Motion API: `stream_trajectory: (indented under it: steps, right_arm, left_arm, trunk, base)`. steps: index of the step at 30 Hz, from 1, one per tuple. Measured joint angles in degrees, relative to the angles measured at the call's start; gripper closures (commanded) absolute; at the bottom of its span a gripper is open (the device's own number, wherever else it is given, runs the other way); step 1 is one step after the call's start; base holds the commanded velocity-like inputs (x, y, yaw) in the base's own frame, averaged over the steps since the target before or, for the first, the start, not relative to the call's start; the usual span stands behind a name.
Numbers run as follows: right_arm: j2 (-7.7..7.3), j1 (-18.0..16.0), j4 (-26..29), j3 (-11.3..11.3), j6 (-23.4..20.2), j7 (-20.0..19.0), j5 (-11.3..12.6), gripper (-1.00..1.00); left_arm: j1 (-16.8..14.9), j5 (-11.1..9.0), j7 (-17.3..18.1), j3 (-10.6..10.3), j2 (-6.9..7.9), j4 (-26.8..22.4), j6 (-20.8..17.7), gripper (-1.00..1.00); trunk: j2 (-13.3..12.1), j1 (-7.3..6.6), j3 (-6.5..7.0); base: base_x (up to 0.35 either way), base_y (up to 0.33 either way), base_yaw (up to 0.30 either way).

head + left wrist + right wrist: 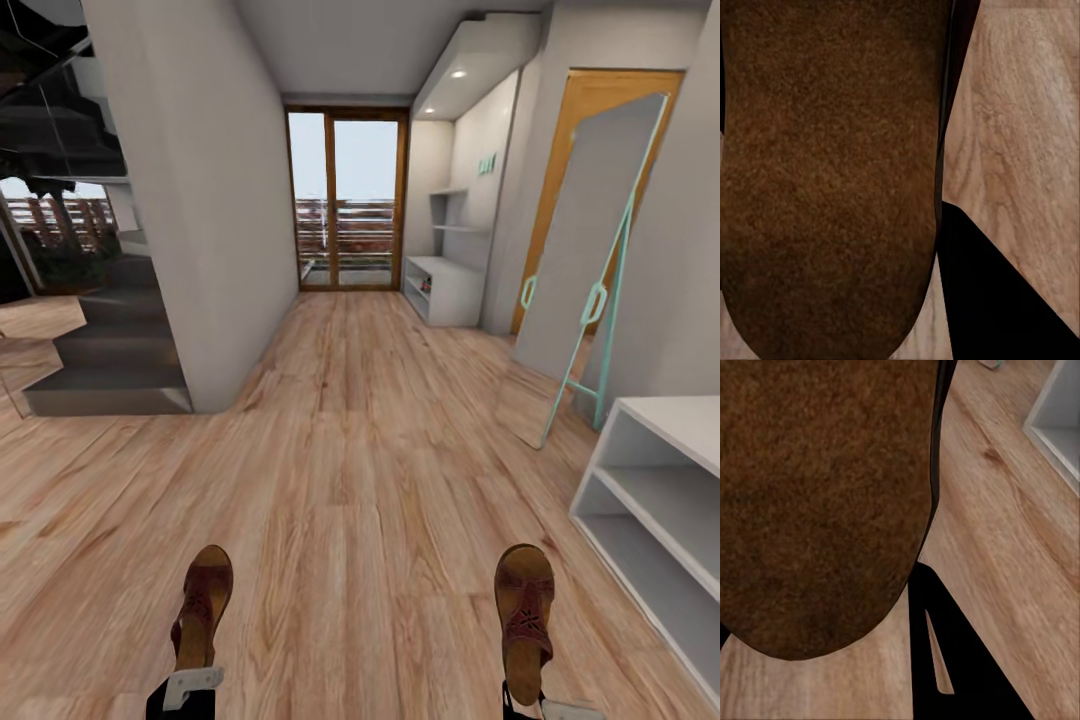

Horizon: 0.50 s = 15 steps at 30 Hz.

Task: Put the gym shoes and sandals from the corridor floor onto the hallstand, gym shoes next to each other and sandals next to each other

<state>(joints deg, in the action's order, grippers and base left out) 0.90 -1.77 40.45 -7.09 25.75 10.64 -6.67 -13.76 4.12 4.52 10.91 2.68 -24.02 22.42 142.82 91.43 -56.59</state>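
Dark brown leather sandals [202,605] [525,603] hung clamped in our left gripper [190,685] and right gripper [530,700]; heel-only holds risked slipping before the far light-grey hallstand [445,285].

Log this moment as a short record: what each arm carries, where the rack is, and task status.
left arm: holds a brown sandal, toe forward, above the wood floor
right arm: holds the other sandal, likewise off the floor
hallstand: light-grey unit far down the corridor on the right, beside the glass door
nearer unit: white two-shelf bench at right
gym shoes: on the hallstand's lower shelf
status: sandals carried, not yet placed
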Motion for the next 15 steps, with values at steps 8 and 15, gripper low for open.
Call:
stream_trajectory:
  steps: [8, 15]
  right_arm:
    - [-0.07, -0.03, -0.06, -0.02, 0.0, 0.0, 0.0, 1.0]
    - [-0.07, -0.02, -0.06, -0.02, 0.0, 0.0, -0.03, 1.0]
  left_arm:
    - [0.0, 0.01, 0.0, -0.01, 0.0, 0.0, 0.0, 1.0]
    - [0.0, 0.01, 0.0, 0.0, -0.01, 0.0, 0.0, 1.0]
  trunk:
    - [0.0, 0.0, 0.0]
    - [0.0, 0.0, 0.0]
  base:
    - [0.34, 0.0, 0.0]
    - [0.34, 0.0, 0.0]
